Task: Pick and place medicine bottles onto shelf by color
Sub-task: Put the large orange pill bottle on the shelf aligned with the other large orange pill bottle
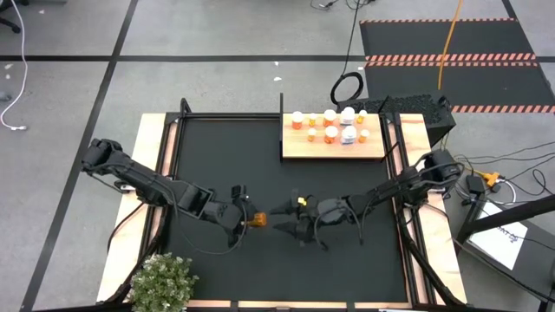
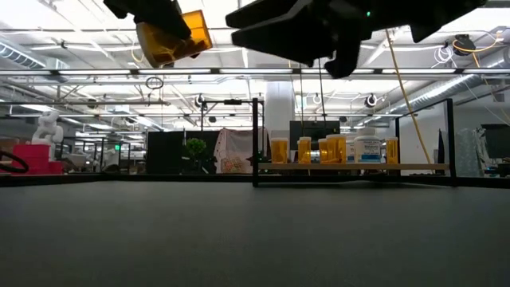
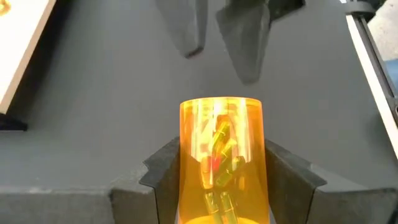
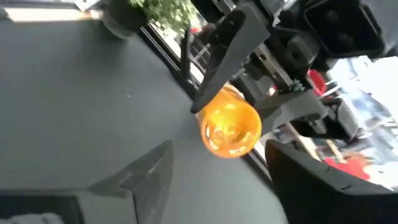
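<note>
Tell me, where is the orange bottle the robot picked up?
The orange bottle is up off the black mat, pinched in the left gripper near the table's middle, facing the right gripper just beside it.

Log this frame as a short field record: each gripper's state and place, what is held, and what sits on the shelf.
left gripper: shut on orange bottle, raised above the black mat, mid-table
orange bottle: held off the mat, no cap visible on the end facing the right gripper
right gripper: open, empty, facing the bottle from close by, apart from it
shelf: at the mat's far right, carrying a group of white-capped bottles, mostly orange, at least one white
plant: near left corner
</note>
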Motion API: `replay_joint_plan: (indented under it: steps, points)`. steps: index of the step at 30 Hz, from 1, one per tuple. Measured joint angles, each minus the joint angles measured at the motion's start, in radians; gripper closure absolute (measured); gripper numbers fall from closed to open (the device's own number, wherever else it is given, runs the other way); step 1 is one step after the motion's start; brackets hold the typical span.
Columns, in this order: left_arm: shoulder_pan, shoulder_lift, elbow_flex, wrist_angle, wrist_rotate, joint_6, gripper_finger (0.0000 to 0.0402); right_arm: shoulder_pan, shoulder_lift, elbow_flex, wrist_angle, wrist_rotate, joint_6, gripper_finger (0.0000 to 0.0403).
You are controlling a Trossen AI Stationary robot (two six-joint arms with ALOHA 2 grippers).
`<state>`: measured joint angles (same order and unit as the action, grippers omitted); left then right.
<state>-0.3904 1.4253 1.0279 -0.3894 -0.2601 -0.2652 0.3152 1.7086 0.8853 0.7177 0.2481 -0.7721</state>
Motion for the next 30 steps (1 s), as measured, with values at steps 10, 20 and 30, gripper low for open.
replay_joint_plan:
  steps: [10,20,30]
  points:
    - [0.0,0.002,-0.003,0.077,0.034,-0.048,0.0215,0.011,0.054,0.025,0.073,0.039,-0.156,0.0132]
    - [0.0,0.017,-0.005,0.098,0.05,-0.103,0.0215,0.014,0.054,0.025,0.116,-0.043,-0.187,0.0139]
    - [0.007,0.048,-0.006,0.127,0.086,-0.123,0.0215,-0.012,0.054,0.024,0.099,-0.126,-0.191,0.014]
